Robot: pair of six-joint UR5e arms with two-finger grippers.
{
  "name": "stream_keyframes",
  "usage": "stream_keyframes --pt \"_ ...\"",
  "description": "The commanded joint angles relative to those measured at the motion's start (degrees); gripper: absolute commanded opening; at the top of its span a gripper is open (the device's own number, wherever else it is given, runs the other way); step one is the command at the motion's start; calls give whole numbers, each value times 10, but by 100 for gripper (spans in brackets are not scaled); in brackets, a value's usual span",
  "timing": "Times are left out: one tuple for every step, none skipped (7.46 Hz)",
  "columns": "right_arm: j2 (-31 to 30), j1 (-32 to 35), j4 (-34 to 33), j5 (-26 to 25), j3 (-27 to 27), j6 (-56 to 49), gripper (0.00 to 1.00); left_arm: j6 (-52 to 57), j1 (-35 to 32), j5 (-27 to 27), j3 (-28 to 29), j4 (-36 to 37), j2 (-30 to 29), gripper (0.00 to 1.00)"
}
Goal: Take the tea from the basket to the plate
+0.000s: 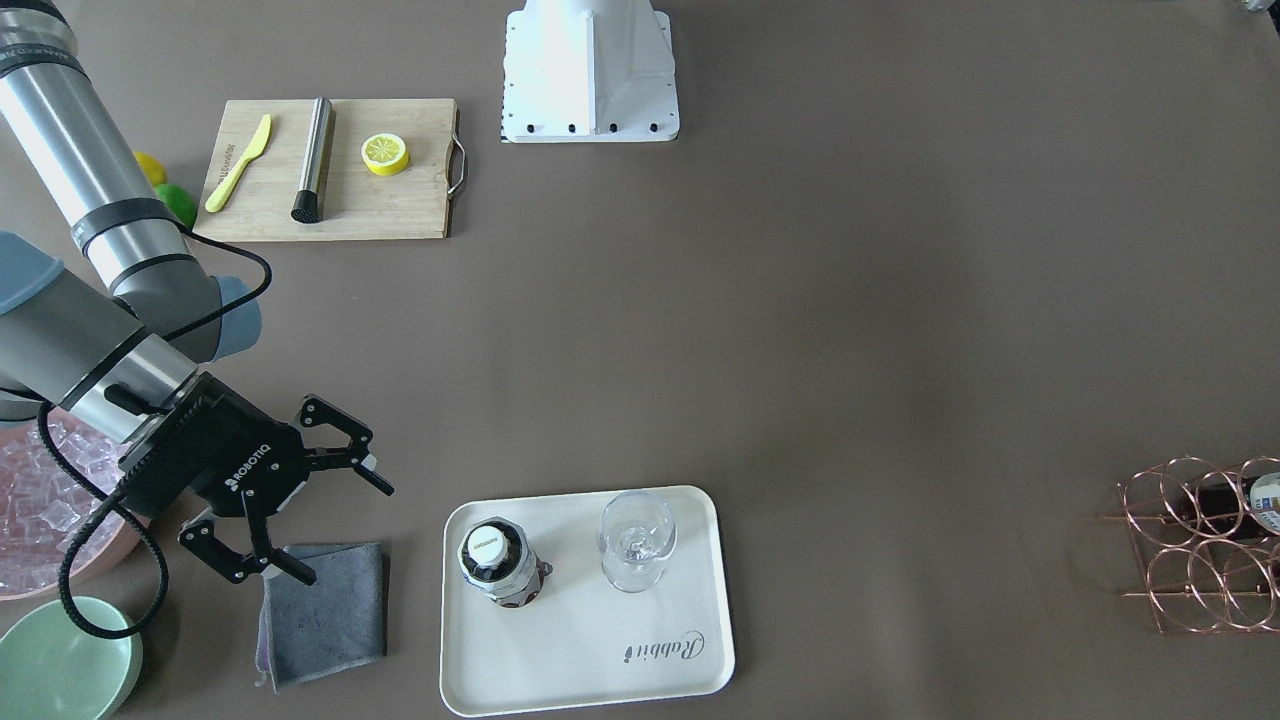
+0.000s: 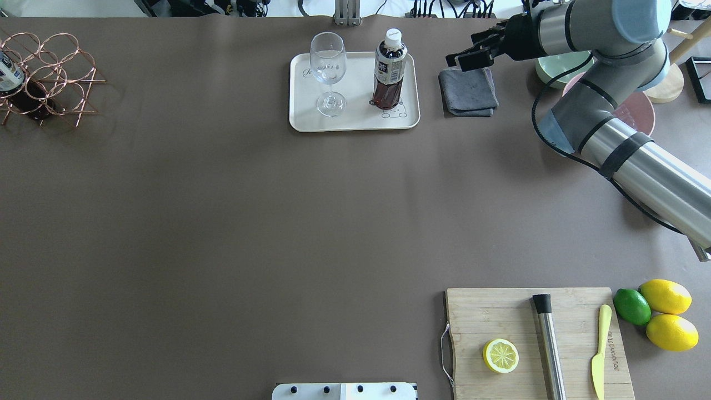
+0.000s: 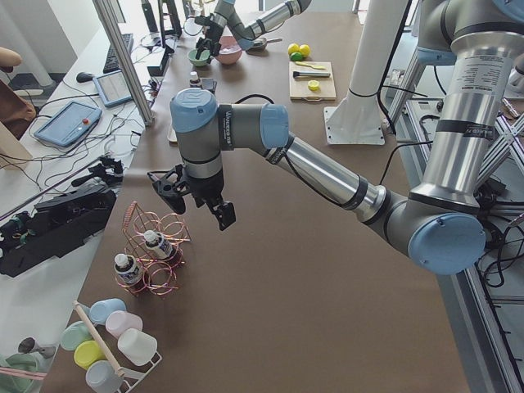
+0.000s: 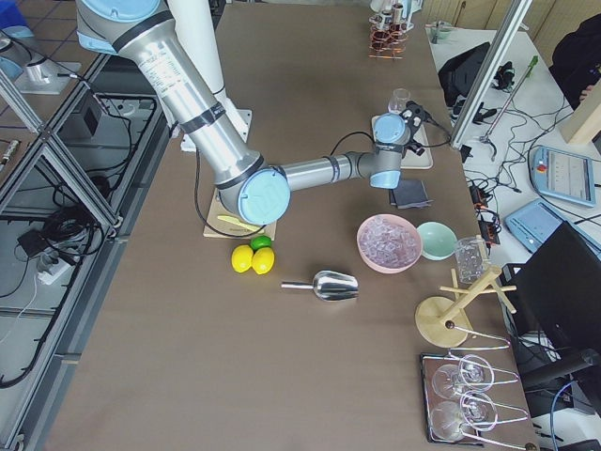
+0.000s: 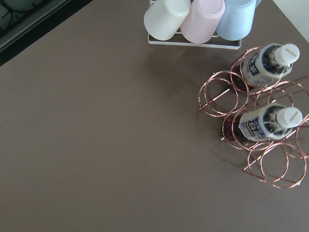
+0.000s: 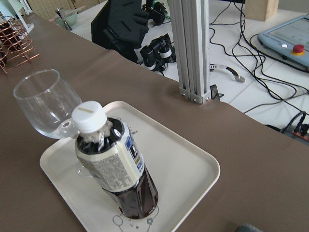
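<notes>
One tea bottle (image 1: 497,562) stands upright on the cream plate (image 1: 600,650), next to a wine glass (image 1: 637,540); it also shows in the overhead view (image 2: 390,69) and the right wrist view (image 6: 116,169). My right gripper (image 1: 345,535) is open and empty, to the side of the plate above a grey cloth (image 1: 325,610). Two more tea bottles (image 5: 268,65) (image 5: 268,123) stand in the copper wire basket (image 5: 260,159). My left gripper (image 3: 196,205) hovers above and beside the basket (image 3: 155,246); it is open.
A pink bowl of ice (image 1: 30,500) and a pale green bowl (image 1: 60,665) sit beside the right arm. A cutting board (image 1: 335,210) holds a knife, a muddler and a lemon half. Pastel cups (image 5: 193,21) lie in a rack beside the basket.
</notes>
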Motion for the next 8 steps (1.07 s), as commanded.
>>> stream_keyframes --pt "-64 43 -193 114 68 5 100 129 74 -3 -2 -17 59 99" --pt "-74 54 -255 139 71 5 100 138 77 -3 15 -95 94 99" --pt "-73 59 -350 170 72 6 100 139 84 -9 28 -163 122 99" --pt "-75 61 -419 184 74 25 100 139 85 -32 28 -186 137 99" --pt "-93 80 -448 216 82 33 100 140 95 -36 48 -191 128 99" --pt "-104 99 -517 228 111 37 100 139 121 -36 50 -222 122 99" --pt "-129 117 -607 230 163 35 100 134 163 -35 53 -263 122 99" --pt "-168 131 -682 227 223 29 100 134 170 -33 50 -274 122 99"
